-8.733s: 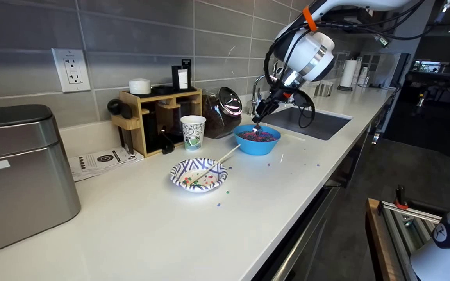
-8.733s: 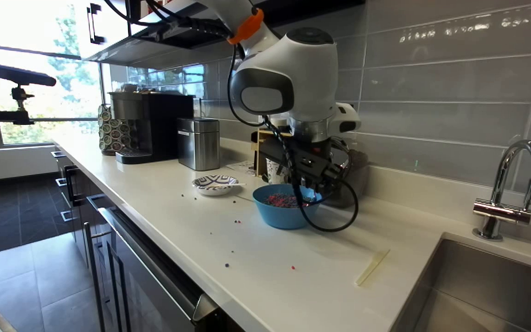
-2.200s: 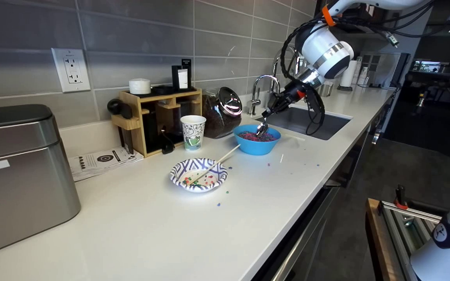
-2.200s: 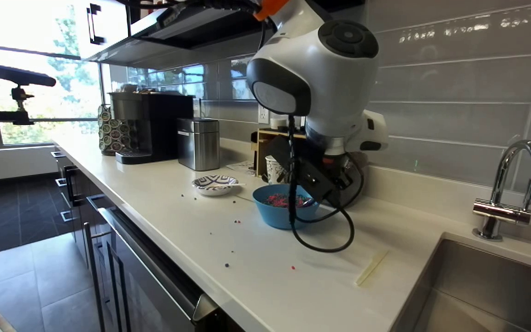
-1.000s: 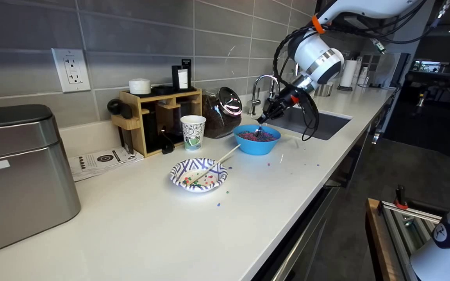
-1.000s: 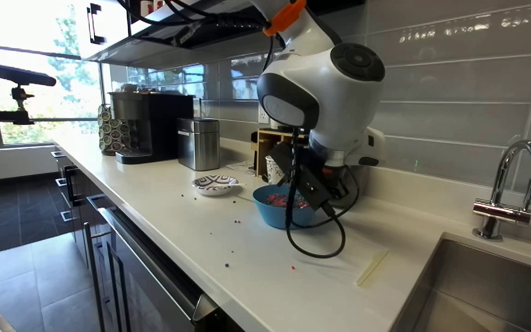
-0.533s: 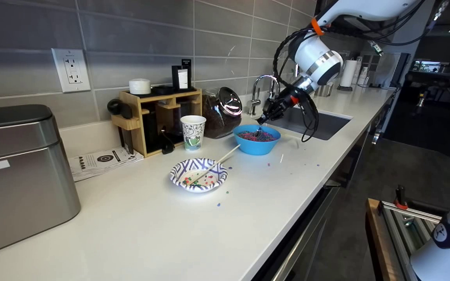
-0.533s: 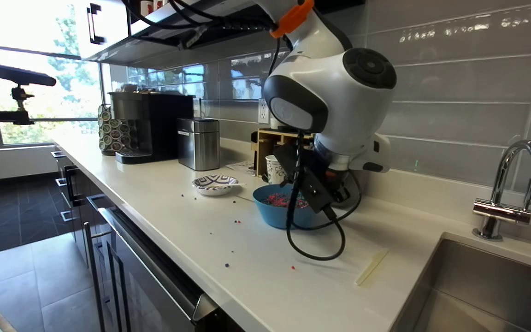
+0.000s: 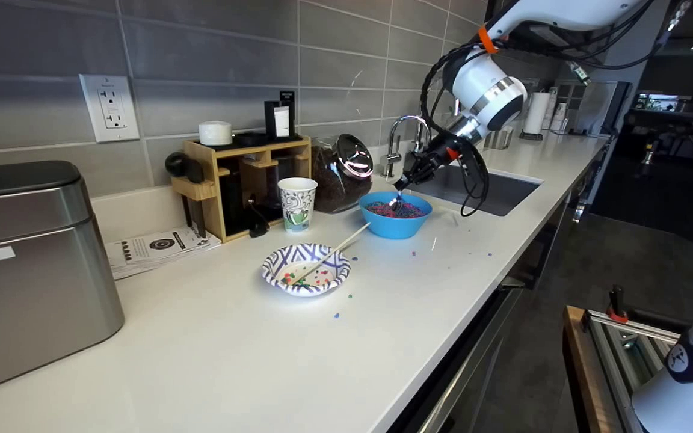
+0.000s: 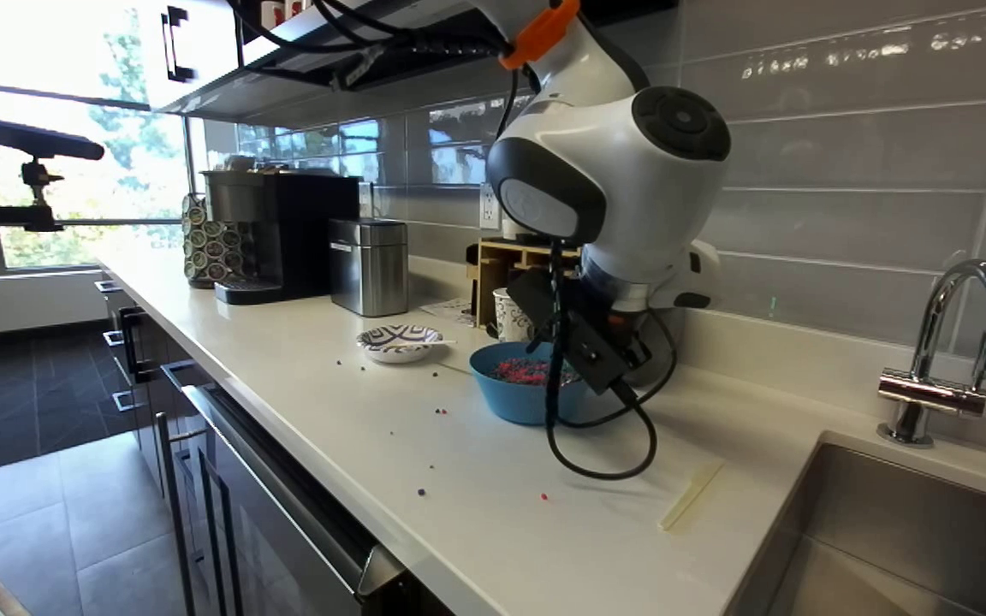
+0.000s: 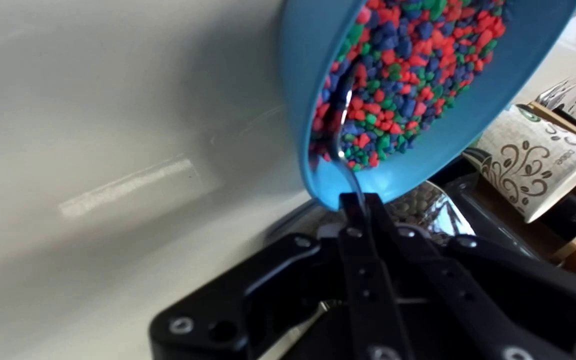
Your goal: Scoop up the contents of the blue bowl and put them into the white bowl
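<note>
The blue bowl (image 9: 396,228) stands on the counter; it also shows in an exterior view (image 10: 512,398) and the wrist view (image 11: 294,75). Its contents (image 11: 413,80) are loose red, blue and green bits. My gripper (image 11: 364,197) is shut on a metal spoon (image 11: 344,112) by its handle, at the bowl's edge. The spoon's head lies against the bits near the bowl's wall; bits partly cover it. In an exterior view my gripper (image 9: 402,184) is just above the bowl. The white bowl (image 9: 275,267) with blue pattern holds a few bits and a pale stick (image 9: 335,249); it also shows in an exterior view (image 10: 399,352).
A paper cup (image 9: 297,205), a glass jar (image 9: 337,180) and a wooden organizer (image 9: 211,180) stand by the wall behind the bowls. A sink (image 10: 895,547) and faucet (image 10: 925,385) lie beyond the blue bowl. Stray bits (image 10: 421,492) dot the counter. A loose cable (image 10: 604,473) hangs from the arm.
Since about two seconds ago the gripper has lowered and the spoon has gone from above the bits down into them. Over the last half second it has shifted only slightly. The bowls have not moved.
</note>
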